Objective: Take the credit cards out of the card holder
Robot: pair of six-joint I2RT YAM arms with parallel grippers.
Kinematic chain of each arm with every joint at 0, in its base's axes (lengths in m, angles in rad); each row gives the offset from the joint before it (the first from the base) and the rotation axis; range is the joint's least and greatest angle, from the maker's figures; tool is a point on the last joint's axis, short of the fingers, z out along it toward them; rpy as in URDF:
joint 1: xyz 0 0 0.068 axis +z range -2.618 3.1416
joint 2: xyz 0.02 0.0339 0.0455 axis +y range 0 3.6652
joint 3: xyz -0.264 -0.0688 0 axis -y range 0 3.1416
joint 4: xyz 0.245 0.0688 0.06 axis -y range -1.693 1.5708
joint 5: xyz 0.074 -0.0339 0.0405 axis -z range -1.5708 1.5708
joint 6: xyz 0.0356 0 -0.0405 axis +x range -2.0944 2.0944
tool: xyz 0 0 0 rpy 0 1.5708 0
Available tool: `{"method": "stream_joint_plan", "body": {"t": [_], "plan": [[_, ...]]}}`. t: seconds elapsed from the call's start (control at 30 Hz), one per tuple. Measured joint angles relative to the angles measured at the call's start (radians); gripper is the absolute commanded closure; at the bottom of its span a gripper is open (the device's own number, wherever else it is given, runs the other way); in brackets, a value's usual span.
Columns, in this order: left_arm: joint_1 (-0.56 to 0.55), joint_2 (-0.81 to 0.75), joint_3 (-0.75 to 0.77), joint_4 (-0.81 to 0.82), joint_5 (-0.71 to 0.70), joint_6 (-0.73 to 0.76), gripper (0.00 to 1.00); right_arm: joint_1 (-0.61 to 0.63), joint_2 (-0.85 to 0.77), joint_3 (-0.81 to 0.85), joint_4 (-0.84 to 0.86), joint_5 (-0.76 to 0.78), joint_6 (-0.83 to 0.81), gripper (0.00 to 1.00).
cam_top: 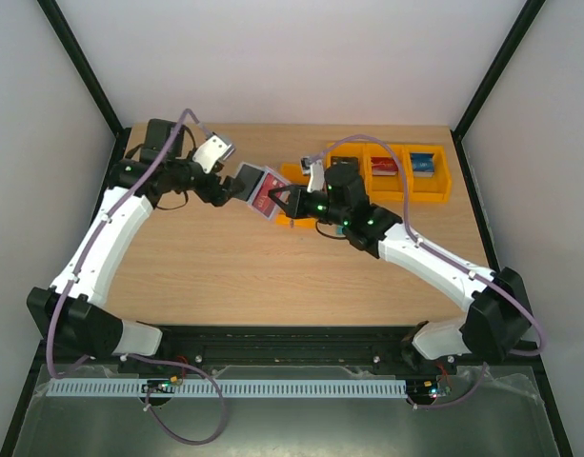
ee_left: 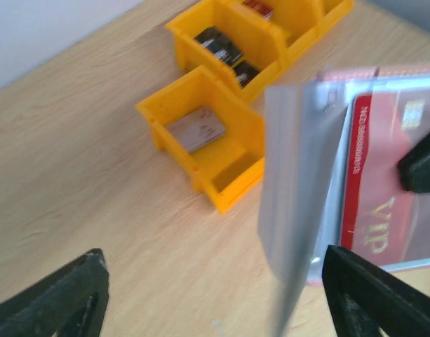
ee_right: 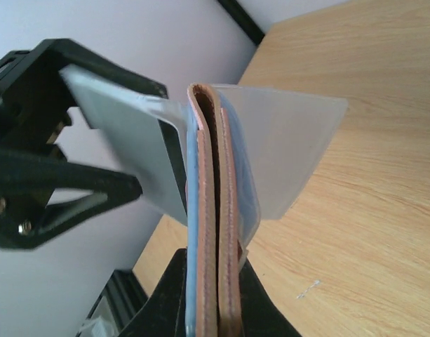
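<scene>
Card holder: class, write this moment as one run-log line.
right end effector shut on card holder, off table | left end effector open, grey sheet between its fingers | red card in holder

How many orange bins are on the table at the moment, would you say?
4. Three stand in a row at the back right: left bin, middle bin, right bin. The fourth bin sits nearer, partly under the right arm, which could hide more.

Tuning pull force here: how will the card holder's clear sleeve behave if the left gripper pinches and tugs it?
Likely floppy: the clear sleeve is thin and fans away from the leather card holder. Probably slippery, since it looks glossy, so the left gripper might lose it.
</scene>
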Motion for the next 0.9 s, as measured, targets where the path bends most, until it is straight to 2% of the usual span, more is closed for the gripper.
{"method": "stream_joint_plan", "body": {"t": [0.13,0.17,0.2,0.27,0.3,0.43,0.57,0.7,0.9], "plan": [[0.068,-0.012,-0.009,-0.014,0.176,0.013,0.43,-0.017,-0.026,-0.023,0.020,-0.103,-0.044,0.98],[0.079,-0.014,-0.011,-0.021,0.220,0.022,0.46,-0.022,-0.034,-0.029,0.023,-0.126,-0.056,0.98],[0.090,-0.016,-0.013,-0.032,0.261,0.034,0.45,-0.029,-0.045,-0.038,0.030,-0.151,-0.073,0.98],[0.103,-0.021,-0.018,-0.060,0.341,0.071,0.33,-0.043,-0.070,-0.055,0.038,-0.201,-0.102,0.98],[0.104,-0.023,-0.020,-0.076,0.371,0.090,0.30,-0.051,-0.084,-0.066,0.045,-0.227,-0.120,0.98],[0.106,-0.037,-0.035,-0.121,0.419,0.122,0.29,-0.075,-0.133,-0.087,0.050,-0.311,-0.189,0.98],[0.117,-0.042,-0.036,-0.140,0.413,0.132,0.33,-0.087,-0.150,-0.084,0.024,-0.339,-0.240,0.98],[0.114,-0.044,-0.019,-0.171,0.402,0.134,0.28,-0.087,-0.148,-0.073,-0.021,-0.334,-0.257,0.98],[0.005,-0.045,0.017,-0.162,0.323,0.113,0.28,-0.087,-0.124,-0.072,-0.017,-0.335,-0.243,0.98]]}}
